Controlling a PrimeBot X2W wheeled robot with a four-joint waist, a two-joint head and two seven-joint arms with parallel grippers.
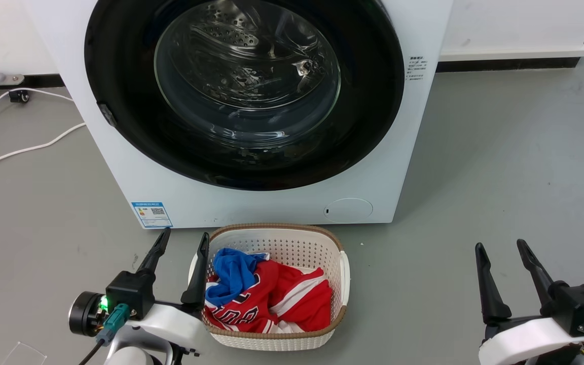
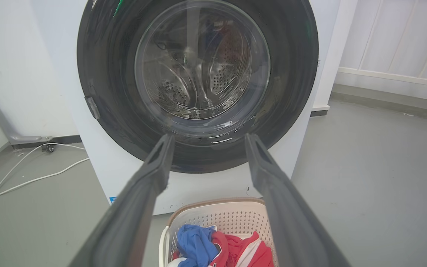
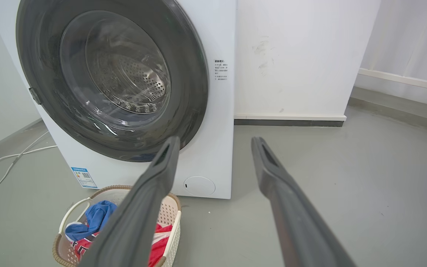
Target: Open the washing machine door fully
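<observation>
Grey floor (image 1: 500, 177) is surrounding the washing machine (image 1: 271, 208); its door (image 1: 119, 76) is sitting shut, untouched; I am holding left fingers (image 1: 155, 253) and right fingers (image 1: 484, 284) wide.

Grey floor (image 1: 500, 177) w/ washer (image 1: 271, 208), basket (image 1: 292, 246), cable (image 1: 28, 148)

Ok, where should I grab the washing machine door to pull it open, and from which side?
Probably the small grey tab on the left rim of the washing machine door: the glossy ring is otherwise smooth and sits shut against the machine. Bring the left gripper, jaws open, in from the left to hook it; the hinge is likely opposite.
</observation>
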